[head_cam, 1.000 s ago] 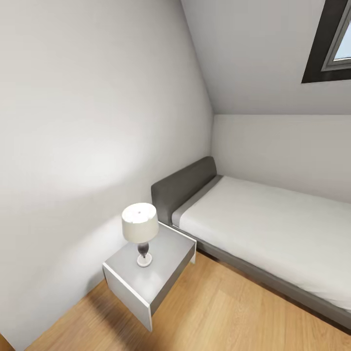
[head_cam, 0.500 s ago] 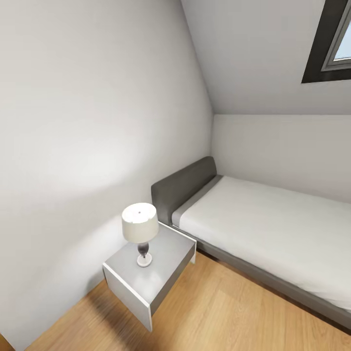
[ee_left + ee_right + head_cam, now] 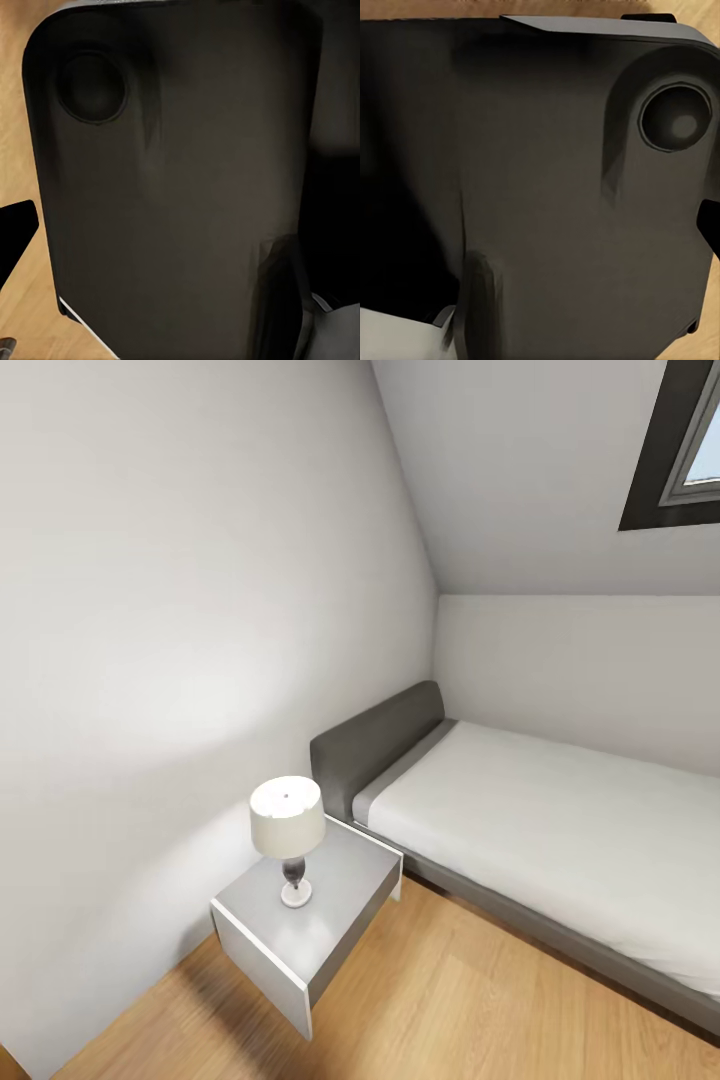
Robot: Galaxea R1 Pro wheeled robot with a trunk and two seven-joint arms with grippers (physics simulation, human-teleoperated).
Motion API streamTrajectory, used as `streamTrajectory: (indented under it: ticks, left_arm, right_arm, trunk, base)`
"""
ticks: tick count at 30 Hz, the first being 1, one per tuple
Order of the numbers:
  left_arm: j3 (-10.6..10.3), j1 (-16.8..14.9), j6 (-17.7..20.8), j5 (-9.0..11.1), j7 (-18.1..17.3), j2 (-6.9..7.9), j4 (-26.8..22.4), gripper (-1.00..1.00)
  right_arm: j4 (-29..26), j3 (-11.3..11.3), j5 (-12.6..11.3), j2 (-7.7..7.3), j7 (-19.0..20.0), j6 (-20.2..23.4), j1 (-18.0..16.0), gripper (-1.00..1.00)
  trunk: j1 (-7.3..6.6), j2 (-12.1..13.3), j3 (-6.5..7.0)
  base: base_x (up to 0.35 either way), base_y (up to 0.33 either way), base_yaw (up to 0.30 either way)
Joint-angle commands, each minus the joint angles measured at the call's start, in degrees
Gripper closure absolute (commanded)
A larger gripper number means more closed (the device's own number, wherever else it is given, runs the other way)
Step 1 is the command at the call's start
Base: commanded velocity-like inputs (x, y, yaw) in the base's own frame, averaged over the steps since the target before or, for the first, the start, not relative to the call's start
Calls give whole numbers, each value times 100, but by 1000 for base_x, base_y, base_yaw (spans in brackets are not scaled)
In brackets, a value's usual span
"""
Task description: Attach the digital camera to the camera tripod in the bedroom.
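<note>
The digital camera and the camera tripod are out of view. The head view looks into a corner of the bedroom: white walls, a sloped ceiling with a dark-framed skylight (image 3: 672, 452), and a grey bed (image 3: 560, 830) along the far wall. Each wrist view faces a dark rounded panel of my own body at close range (image 3: 187, 187) (image 3: 547, 187). A black sliver, perhaps a finger, shows at the edge of the left wrist view (image 3: 15, 236) and of the right wrist view (image 3: 711, 225); neither tells open from shut.
A grey nightstand (image 3: 345, 895) stands against the left wall beside the bed's dark headboard (image 3: 375, 745). A small table lamp (image 3: 287, 830) with a white shade stands on it. Light wood floor (image 3: 450, 1010) spreads in front of the nightstand and bed.
</note>
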Motion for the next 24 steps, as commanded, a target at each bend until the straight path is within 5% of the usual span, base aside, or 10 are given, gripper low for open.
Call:
streamTrajectory:
  ticks: [1, 8, 24]
  left_arm:
    - [2, 1, -28, 1, -1, 0, -3, -100]
    - [4, 1, -101, 1, -1, 6, 1, -100]
    - [-3, 1, -112, 1, -1, 0, -31, -100]
  right_arm:
    - [-3, -4, -4, 1, 8, 7, -3, -100]
    - [0, -4, -5, 6, 10, 10, -4, -100]
    - [0, -6, -11, 2, 10, 7, -5, -100]
  trunk:
    - [0, -3, -5]
    - [0, -3, -5]
    - [0, -3, -5]
  base:
    - [0, 0, 0]
    - [0, 0, -74]
    - [0, 0, -241]
